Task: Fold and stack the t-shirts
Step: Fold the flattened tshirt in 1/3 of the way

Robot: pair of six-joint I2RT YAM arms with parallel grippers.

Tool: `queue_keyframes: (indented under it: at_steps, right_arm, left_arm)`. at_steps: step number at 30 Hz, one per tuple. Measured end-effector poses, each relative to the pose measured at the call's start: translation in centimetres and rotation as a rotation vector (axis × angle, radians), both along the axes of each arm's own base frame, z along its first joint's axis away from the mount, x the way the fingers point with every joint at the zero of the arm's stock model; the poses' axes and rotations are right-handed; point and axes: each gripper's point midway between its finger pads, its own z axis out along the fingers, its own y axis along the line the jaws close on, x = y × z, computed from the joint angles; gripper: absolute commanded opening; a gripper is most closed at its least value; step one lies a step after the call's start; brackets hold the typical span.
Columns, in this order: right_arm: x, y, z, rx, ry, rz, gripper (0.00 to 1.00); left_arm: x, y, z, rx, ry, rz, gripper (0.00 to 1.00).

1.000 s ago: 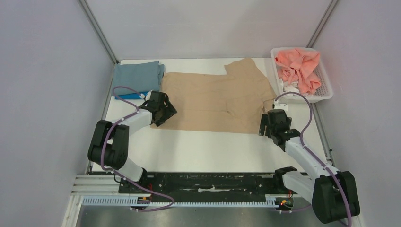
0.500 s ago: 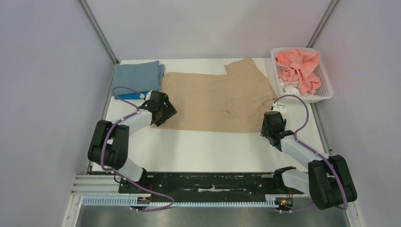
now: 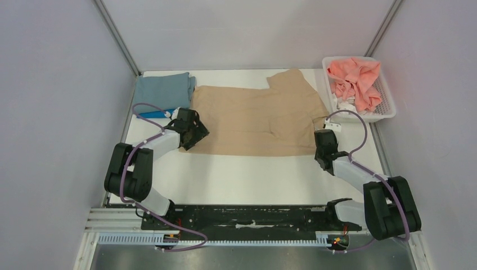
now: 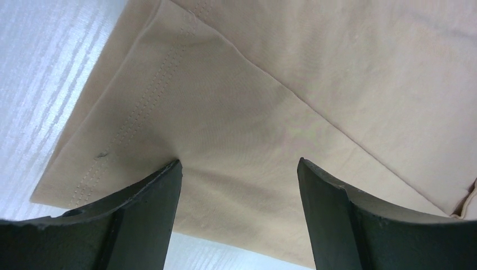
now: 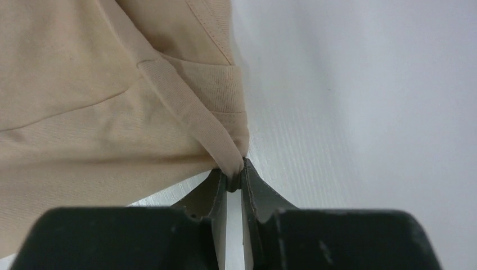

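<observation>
Two near corners are where we are taking the tan t-shirt (image 3: pixel 253 121), flat on the table (image 3: pixel 242 180). Our right gripper (image 5: pixel 234 179) is clamping its edge fold, and our left gripper (image 4: pixel 239 169) is standing spread wide over the hem, holding nothing. We are judging it light and limp.

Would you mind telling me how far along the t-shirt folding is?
Done: the grey-blue shirt lies folded on the bright blue shirt at the far left. In hand: the tan shirt lies spread out; the right gripper is shut on its near right corner, the left gripper stands open at the near left corner. Left: folding and stacking it, then the coral-pink shirt and the white shirt in the basket.
</observation>
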Motion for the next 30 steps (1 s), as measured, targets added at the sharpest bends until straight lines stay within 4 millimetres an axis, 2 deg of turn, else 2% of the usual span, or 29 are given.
queue_keyframes:
  at_steps: [3, 7, 12, 16, 20, 24, 25, 28, 30]
  right_arm:
    - [0.1, -0.3, 0.1, -0.014, 0.058, 0.047, 0.0]
    - [0.8, -0.5, 0.9, -0.111, 0.178, 0.221, 0.0]
    - [3.5, -1.3, 3.2, -0.323, 0.284, 0.483, 0.0]
    - [4.0, -2.2, 4.1, -0.495, 0.367, 0.687, 0.0]
    - [4.2, -2.1, 5.7, -0.637, 0.354, 0.88, 0.0]
    - [4.7, -1.5, 8.4, -0.751, 0.276, 1.008, 0.01]
    - [4.8, -1.5, 8.9, -0.773, 0.27, 1.025, 0.02]
    - [4.8, -1.9, 8.8, -0.806, 0.303, 1.054, 0.19]
    - [4.7, -2.7, 8.3, -0.818, 0.349, 1.052, 0.35]
  left_arm:
    - [0.1, 0.5, 0.0, 0.0, 0.0, 0.013, 0.82]
    - [0.2, 0.8, 0.0, -0.001, 0.001, 0.024, 0.81]
    - [0.2, 1.0, -0.1, -0.004, 0.004, 0.027, 0.8]
    - [0.2, 1.0, -0.1, -0.005, 0.005, 0.027, 0.8]
    - [0.3, 1.0, -0.2, -0.003, 0.009, 0.029, 0.79]
    - [0.4, 1.0, -0.2, -0.001, 0.014, 0.029, 0.79]
    - [0.4, 1.0, -0.2, -0.001, 0.014, 0.031, 0.79]
    - [0.4, 1.1, -0.2, -0.001, 0.017, 0.031, 0.79]
    - [0.4, 1.1, -0.2, -0.001, 0.017, 0.031, 0.79]
